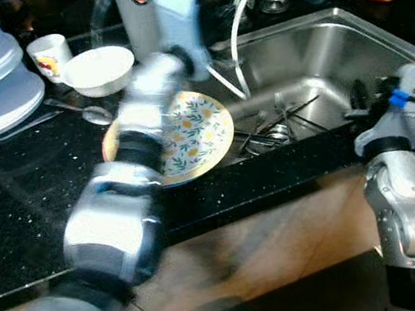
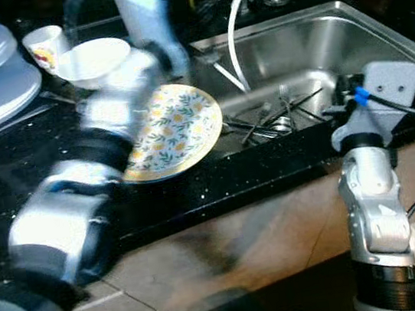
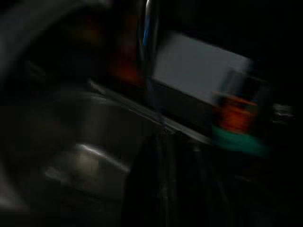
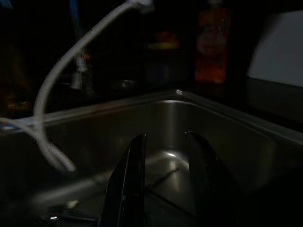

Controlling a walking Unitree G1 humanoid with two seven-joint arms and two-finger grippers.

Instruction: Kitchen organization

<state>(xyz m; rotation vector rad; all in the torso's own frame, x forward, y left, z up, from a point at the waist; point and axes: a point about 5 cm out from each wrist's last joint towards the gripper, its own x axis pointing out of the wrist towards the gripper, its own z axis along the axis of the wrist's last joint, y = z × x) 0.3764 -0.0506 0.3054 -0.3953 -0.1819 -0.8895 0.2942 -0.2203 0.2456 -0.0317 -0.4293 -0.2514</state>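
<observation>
Organization looks barely begun. Cutlery point(image 1: 277, 126) lies loose in the steel sink point(image 1: 377, 43); a floral plate point(image 1: 193, 134) sits on the counter point(image 1: 16, 221), overhanging the sink's edge; a white bowl point(image 1: 99, 69), cup point(image 1: 49, 54) and spoon point(image 1: 81, 111) remain behind it.

The left arm point(image 1: 147, 110) reaches over the plate toward the sink's back, blurred; whether its fingers are parted or closed cannot be told.

The right gripper point(image 4: 163, 184) hangs over the sink, fingers parted, holding nothing.

Counter: black, speckled, glossy. Sink: brushed metal. Plate: glazed, round, yellow-rimmed.
</observation>
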